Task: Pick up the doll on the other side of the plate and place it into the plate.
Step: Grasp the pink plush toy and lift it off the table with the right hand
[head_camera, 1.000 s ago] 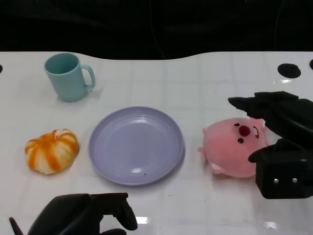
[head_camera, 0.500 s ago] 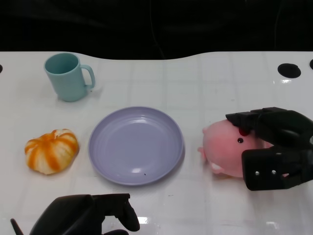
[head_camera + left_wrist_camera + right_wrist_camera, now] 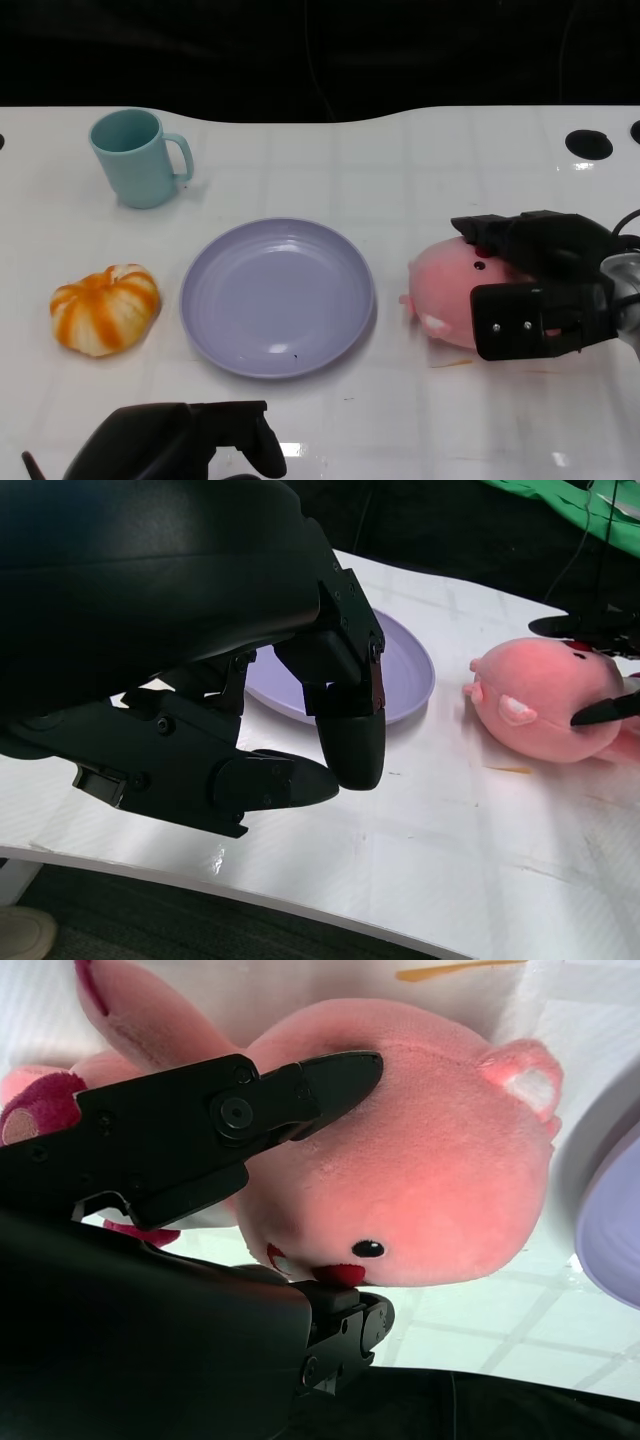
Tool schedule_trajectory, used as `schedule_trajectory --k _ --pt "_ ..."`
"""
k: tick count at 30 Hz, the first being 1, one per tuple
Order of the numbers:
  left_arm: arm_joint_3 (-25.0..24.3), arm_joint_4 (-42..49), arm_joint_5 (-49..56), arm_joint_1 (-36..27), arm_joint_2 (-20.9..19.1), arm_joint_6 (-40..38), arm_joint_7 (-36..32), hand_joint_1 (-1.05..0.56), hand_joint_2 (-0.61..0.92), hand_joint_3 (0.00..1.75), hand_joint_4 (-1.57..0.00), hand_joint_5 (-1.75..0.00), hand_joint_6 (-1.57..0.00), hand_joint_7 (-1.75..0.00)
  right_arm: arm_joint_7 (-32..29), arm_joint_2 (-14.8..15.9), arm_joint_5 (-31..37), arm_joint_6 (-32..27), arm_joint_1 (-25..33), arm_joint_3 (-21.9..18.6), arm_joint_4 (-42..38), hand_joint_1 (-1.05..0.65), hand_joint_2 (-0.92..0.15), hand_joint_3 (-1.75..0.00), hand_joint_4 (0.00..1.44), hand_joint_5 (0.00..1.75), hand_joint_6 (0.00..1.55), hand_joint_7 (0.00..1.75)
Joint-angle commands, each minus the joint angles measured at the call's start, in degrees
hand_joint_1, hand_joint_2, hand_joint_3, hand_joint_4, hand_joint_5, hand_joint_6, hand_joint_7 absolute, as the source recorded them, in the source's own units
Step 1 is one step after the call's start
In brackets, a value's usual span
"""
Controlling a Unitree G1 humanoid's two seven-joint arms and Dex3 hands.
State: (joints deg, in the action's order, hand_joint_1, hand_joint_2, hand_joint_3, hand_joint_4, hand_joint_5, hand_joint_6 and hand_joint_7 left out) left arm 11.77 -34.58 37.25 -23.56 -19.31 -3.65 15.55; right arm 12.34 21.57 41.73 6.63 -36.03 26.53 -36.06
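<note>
At the right of the frame, the right robot hand (image 3: pixel 535 290) is open around the pink doll (image 3: pixel 447 294), hiding its right half, beside the purple plate (image 3: pixel 278 297). The left robot hand (image 3: pixel 185 444), cut off at the lower edge, is curled and holds nothing.

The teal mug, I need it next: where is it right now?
In the head view the teal mug stands upright at the table's far left, beyond the striped orange pumpkin toy and up-left of the purple plate, touching neither.

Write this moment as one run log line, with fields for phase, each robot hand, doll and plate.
phase: grasping | right robot hand: around pink doll | left robot hand: idle, curled | doll: on table | plate: empty
</note>
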Motion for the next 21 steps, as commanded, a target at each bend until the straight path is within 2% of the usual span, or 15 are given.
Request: schedule_trajectory --k 1,2,3,5,6,7,8,9,10,11,12,14,17,18,21 --pt "-0.15 -1.03 0.51 -0.47 -0.06 -0.31 -0.14 -0.31 0.92 0.39 -0.63 -1.62 -0.71 -1.00 -2.52 -0.70 -0.30 0.40 1.15 0.49 -2.93 -0.61 -0.90 0.00 0.46 0.17 0.49 0.05" --pt "-0.19 -1.16 0.53 -0.55 -0.01 -0.47 -0.04 -0.31 0.92 0.39 -0.62 -1.64 -0.69 -1.04 -4.40 -1.22 -1.24 1.30 1.31 -0.20 -3.77 -0.49 -0.90 0.00 0.68 0.22 0.67 0.08" --pt "-0.22 -1.25 0.55 -0.60 0.02 -0.59 0.04 -0.31 0.92 0.39 -0.61 -1.65 -0.68 -1.05 -5.78 -1.58 -1.92 2.02 1.37 -0.64 -4.49 -0.41 -0.90 0.00 0.78 0.29 0.77 0.08" --pt "-0.28 -1.42 0.56 -0.67 0.03 -0.85 0.22 -0.31 0.92 0.39 -0.61 -1.66 -0.68 -1.07 -8.88 -2.22 -2.90 3.19 1.49 -1.38 -5.69 -0.35 -0.89 0.00 0.82 0.41 0.87 0.05" --pt "-0.35 -1.46 0.50 -0.71 0.01 -0.88 0.26 -0.31 0.92 0.40 -0.61 -1.66 -0.67 -1.08 -10.90 -2.51 -3.27 3.92 1.58 -1.71 -6.30 -0.24 -0.91 -0.05 0.81 0.73 1.00 0.12" --pt "-0.40 -1.43 0.49 -0.71 -0.04 -0.95 0.31 -0.31 0.92 0.40 -0.61 -1.66 -0.67 -1.08 -12.43 -2.69 -3.56 4.49 1.52 -1.87 -6.94 -0.19 -0.91 -0.09 0.79 0.97 1.05 0.18" --pt "-0.44 -1.34 0.45 -0.65 -0.09 -1.02 0.35 -0.32 0.92 0.40 -0.61 -1.66 -0.67 -1.09 -13.36 -2.74 -3.93 5.16 1.37 -1.96 -7.46 -0.17 -0.89 -0.17 0.79 1.13 1.08 0.28" --pt "-0.45 -1.26 0.43 -0.60 -0.11 -1.06 0.37 -0.32 0.92 0.41 -0.60 -1.67 -0.66 -1.09 -13.75 -2.71 -4.17 5.64 1.17 -1.89 -7.90 -0.17 -0.75 -0.49 0.81 1.27 1.04 0.52" --pt "-0.53 -1.04 0.18 -0.56 -0.13 -0.89 0.24 -0.32 0.92 0.41 -0.60 -1.67 -0.66 -1.10 -14.04 -2.55 -4.35 6.35 0.95 -1.75 -8.22 -0.16 -0.64 -0.70 0.82 1.32 1.01 0.65" --pt "-0.60 -0.92 -0.01 -0.52 -0.17 -0.75 0.15 -0.31 0.92 0.41 -0.61 -1.67 -0.66 -1.10 -14.19 -2.38 -4.44 6.95 0.69 -1.56 -8.50 -0.17 -0.57 -0.82 0.85 1.44 1.00 0.77" --pt "-0.65 -0.85 -0.13 -0.50 -0.20 -0.66 0.09 -0.31 0.92 0.40 -0.61 -1.67 -0.66 -1.11 -14.31 -2.26 -4.47 7.38 0.50 -1.40 -8.75 -0.18 -0.53 -0.88 0.87 1.62 0.95 1.01" --pt "-0.83 -1.10 -0.23 -0.57 -0.36 -0.50 0.12 -0.31 0.92 0.40 -0.62 -1.64 -0.66 -1.09 -14.80 -2.05 -4.51 8.13 0.52 -1.39 -8.27 -0.19 -0.53 -0.88 0.86 1.72 0.87 1.25" --pt "-1.02 -1.32 -0.19 -0.83 -0.72 -0.34 0.25 -0.30 0.92 0.39 -0.63 -1.63 -0.67 -1.08 -17.10 -1.92 -3.57 8.87 0.90 -1.02 -7.43 -0.20 -0.55 -0.84 0.82 1.74 0.82 1.34" --pt "-1.06 -1.34 -0.23 -0.89 -0.79 -0.23 0.20 -0.31 0.92 0.39 -0.63 -1.64 -0.67 -1.09 -17.72 -1.88 -3.36 9.18 1.00 -0.87 -7.39 -0.20 -0.55 -0.84 0.81 1.74 0.79 1.43" --pt "-1.02 -1.66 0.02 -0.90 -0.85 -0.11 0.19 -0.31 0.92 0.39 -0.64 -1.62 -0.68 -1.06 -19.84 -1.92 -3.26 10.20 1.48 -0.84 -7.17 -0.20 -0.55 -0.84 0.80 1.75 0.76 1.53"
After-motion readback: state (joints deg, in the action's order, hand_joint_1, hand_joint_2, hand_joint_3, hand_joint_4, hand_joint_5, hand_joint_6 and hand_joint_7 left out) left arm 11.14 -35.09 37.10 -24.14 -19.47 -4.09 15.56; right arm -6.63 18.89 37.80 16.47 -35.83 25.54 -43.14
